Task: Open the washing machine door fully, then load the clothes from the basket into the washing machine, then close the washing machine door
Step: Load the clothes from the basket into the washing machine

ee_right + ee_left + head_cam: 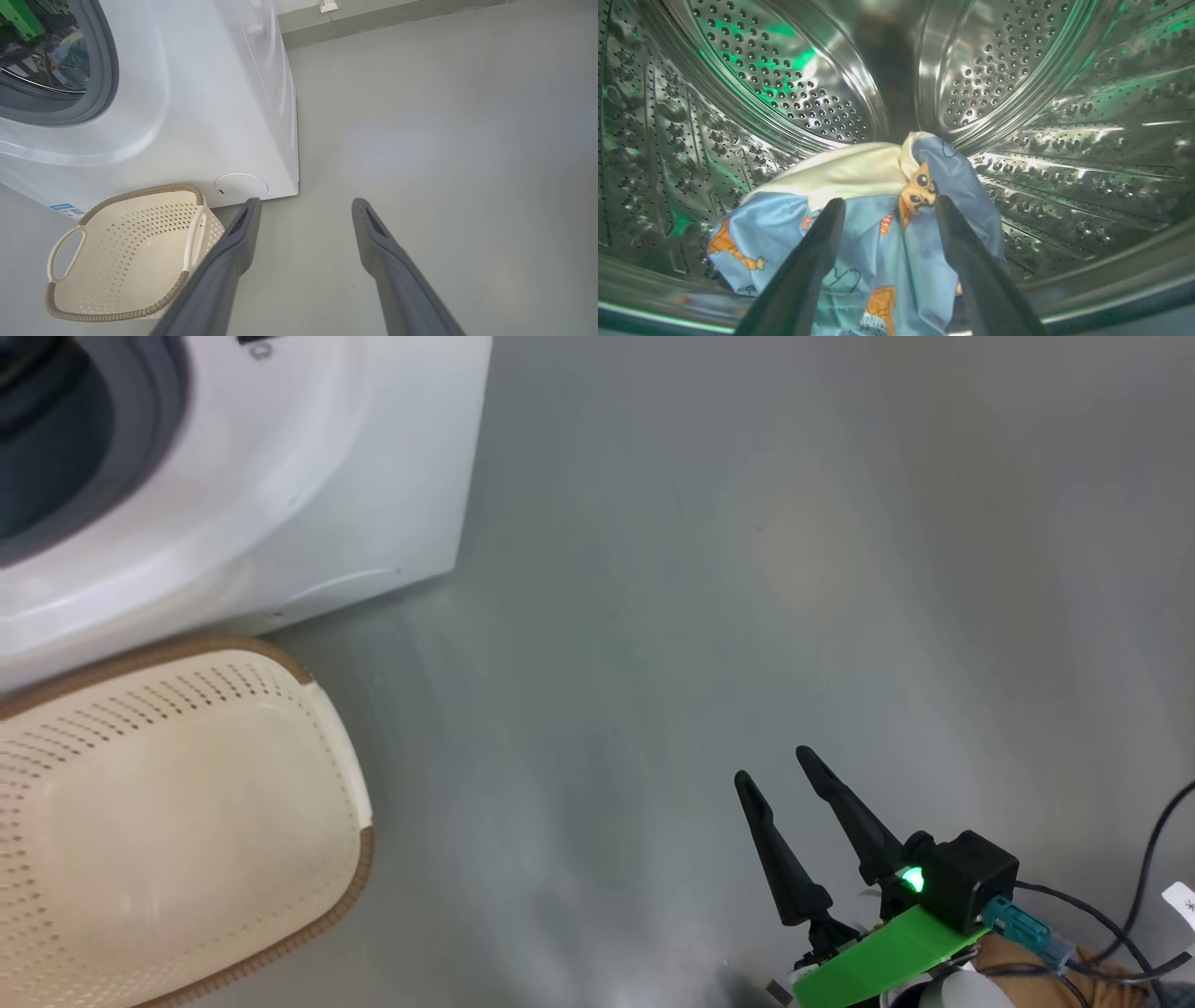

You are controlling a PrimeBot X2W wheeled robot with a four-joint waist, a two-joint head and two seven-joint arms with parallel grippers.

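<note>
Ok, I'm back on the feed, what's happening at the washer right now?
The left gripper is inside the drum of the washing machine, fingers spread either side of the clothes, which lie heaped at the drum's bottom. The basket on the floor beside the machine looks empty. The right gripper hangs open over the floor, holding nothing. Shutting the machine looks like what is left.

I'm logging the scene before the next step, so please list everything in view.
floor: one, grey, under everything
basket: one, cream with brown rim, on the floor
washing machine: one, white, behind the basket
drum: one, perforated steel, inside the washing machine
clothes: one bundle, light blue with orange figures, in the drum
cables: several, black, head view's lower right
left claw: one, dark, open, in the drum at the clothes
right claw: one, dark, open, above the floor
</note>
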